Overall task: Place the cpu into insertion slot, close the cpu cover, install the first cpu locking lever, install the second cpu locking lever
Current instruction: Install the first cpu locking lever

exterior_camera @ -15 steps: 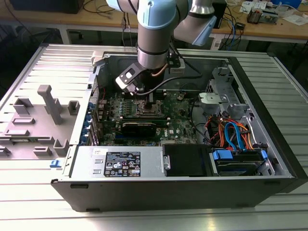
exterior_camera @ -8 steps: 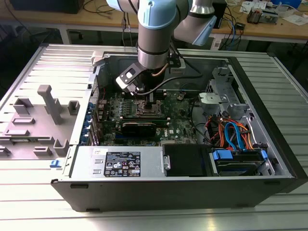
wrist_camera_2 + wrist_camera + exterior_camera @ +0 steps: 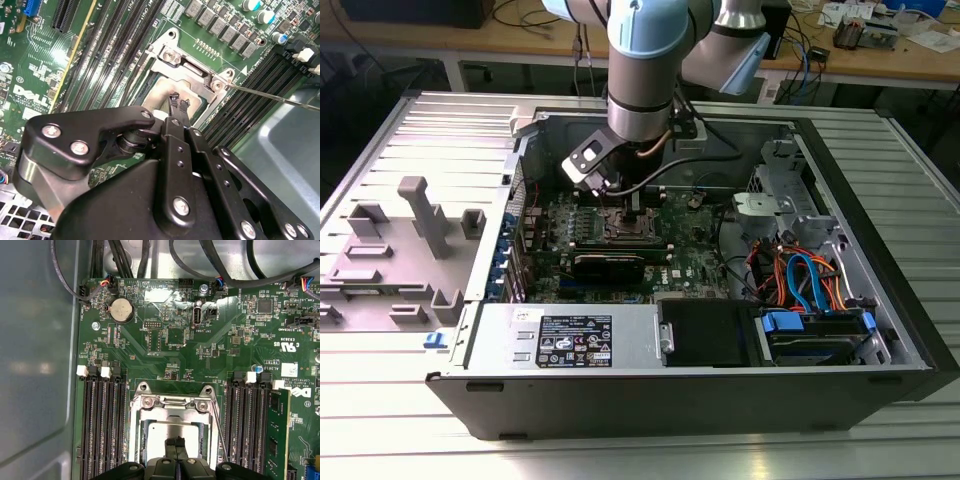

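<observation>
In the exterior view my gripper (image 3: 633, 205) reaches down into the open computer case, onto the insertion slot (image 3: 632, 224) on the green board. The cpu (image 3: 172, 429) lies in the slot (image 3: 146, 437), its dull silver top framed by the cpu cover (image 3: 172, 413), which lies flat around it. My gripper (image 3: 175, 442) is shut with nothing between its fingers. Its tips sit at or just above the middle of the cpu (image 3: 159, 95). From the cover's corner (image 3: 192, 70) a thin locking lever (image 3: 275, 97) sticks out at a slant, apart from the frame (image 3: 220, 440).
Long black memory slots (image 3: 102, 425) flank the socket, and one memory module (image 3: 280, 430) stands in them. A coin battery (image 3: 121, 310) and black cables (image 3: 150, 255) lie beyond. The case holds a power supply (image 3: 570, 340) and a drive cage with cables (image 3: 800, 280). Grey fixtures (image 3: 420, 215) stand outside.
</observation>
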You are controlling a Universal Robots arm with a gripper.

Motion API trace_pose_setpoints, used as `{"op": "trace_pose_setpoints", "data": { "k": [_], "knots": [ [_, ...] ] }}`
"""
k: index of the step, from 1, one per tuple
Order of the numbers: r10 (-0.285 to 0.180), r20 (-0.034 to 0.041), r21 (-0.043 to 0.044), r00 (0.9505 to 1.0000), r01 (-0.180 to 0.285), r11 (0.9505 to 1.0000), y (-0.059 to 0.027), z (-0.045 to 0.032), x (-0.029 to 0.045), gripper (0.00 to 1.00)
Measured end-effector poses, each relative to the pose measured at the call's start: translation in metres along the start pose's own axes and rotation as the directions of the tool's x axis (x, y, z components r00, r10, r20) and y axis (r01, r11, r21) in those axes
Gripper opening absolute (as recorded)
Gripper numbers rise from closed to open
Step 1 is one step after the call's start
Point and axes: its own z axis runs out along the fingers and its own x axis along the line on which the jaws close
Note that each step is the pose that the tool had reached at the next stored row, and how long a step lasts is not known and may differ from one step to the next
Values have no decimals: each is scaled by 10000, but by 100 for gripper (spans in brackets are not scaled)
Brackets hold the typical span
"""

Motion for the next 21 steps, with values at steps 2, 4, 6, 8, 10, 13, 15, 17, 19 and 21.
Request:
{"op": "trace_pose_setpoints", "data": {
  "k": [2, 4, 6, 8, 10, 13, 15, 17, 19, 21],
  "knots": [
    [1, 9, 1, 10000, -1, 10000, 4, -3, 0, 11],
    [0, 14, 0, 10000, 0, 10000, 6, -5, 0, 11],
    [0, 34, 2, 10000, 0, 10000, 8, -15, 1, 11],
    [0, 39, 2, 10000, 0, 10000, 11, -25, 1, 11],
    [1, 38, 1, 10000, -1, 10000, 11, -31, 2, 11],
    [-1, 44, 2, 10000, 1, 10000, 17, -42, 2, 11],
    [2, 47, 3, 10000, -2, 10000, 18, -59, 2, 11],
    [1, 47, 2, 10000, -1, 10000, 19, -75, 4, 11],
    [1, 46, 2, 10000, -1, 10000, 19, -93, 4, 11],
    [2, 46, 2, 10000, -2, 10000, 19, -122, 6, 11]
  ]
}}
